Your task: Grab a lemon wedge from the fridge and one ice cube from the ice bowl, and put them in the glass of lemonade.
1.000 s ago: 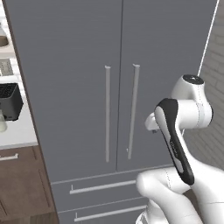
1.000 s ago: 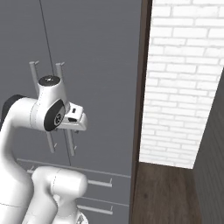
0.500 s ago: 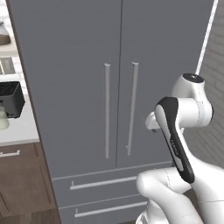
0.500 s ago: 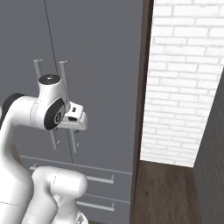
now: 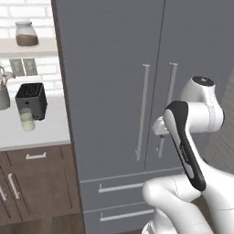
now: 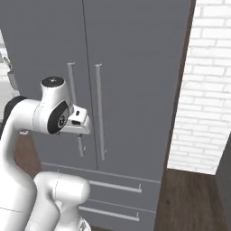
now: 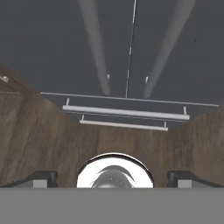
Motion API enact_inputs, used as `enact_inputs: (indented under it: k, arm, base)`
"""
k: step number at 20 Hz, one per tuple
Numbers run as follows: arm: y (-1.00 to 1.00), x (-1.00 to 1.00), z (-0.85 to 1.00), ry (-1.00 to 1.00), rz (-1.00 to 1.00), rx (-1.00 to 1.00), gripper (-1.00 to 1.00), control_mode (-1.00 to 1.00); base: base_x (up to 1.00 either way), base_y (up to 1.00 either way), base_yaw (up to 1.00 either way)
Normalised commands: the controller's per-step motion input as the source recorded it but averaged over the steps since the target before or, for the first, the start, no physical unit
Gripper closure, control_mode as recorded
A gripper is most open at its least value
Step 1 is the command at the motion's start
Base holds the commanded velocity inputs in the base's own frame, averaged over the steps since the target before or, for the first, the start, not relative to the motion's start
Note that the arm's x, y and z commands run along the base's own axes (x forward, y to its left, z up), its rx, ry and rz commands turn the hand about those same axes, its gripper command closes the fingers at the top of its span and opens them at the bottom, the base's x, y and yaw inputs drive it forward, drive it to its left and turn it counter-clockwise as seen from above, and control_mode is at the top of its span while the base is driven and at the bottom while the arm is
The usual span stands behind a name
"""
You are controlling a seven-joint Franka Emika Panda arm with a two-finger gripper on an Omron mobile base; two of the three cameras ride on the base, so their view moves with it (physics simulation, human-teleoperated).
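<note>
Claw point(image 7: 112, 179): mine, jaws wide, holding nothing | Fridge point(image 5: 114, 68): directly ahead, both doors shut, so the lemon wedge is unseen | Lemonade glass point(image 5: 27, 121): far left, on counter | Risk: claw slipping off a thin door handle point(image 5: 142, 112).

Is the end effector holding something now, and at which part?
Nothing is held. The end effector is open, empty, and apart from the closed fridge.

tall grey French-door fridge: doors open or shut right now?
Shut. Both doors of the tall matte grey fridge sit flush, with only a thin seam between the two vertical silver bar handles; both bottom drawers are closed too.
</note>
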Motion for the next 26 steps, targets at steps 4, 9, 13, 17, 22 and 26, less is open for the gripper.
enact_inputs:
  k: [4,9,13,17,22,26]
  arm:
    - [0.00,0.00,0.00,0.00,0.00,0.00,-1.00,1.00]
    - [0.00,0.00,0.00,0.00,0.00,0.00,-1.00,1.00]
    - [0.00,0.00,0.00,0.00,0.00,0.00,-1.00,1.00]
    - [0.00,0.00,0.00,0.00,0.00,0.00,-1.00,1.00]
    - [0.00,0.00,0.00,0.00,0.00,0.00,-1.00,1.00]
    - [0.00,0.00,0.00,0.00,0.00,0.00,-1.00,1.00]
  base:
    - [0.00,1.00,0.05]
    - [0.00,1.00,0.06]
    - [0.14,1.00,0.08]
    - [0.33,1.00,0.11]
    - [0.56,1.00,0.10]
    - [0.89,0.97,0.01]
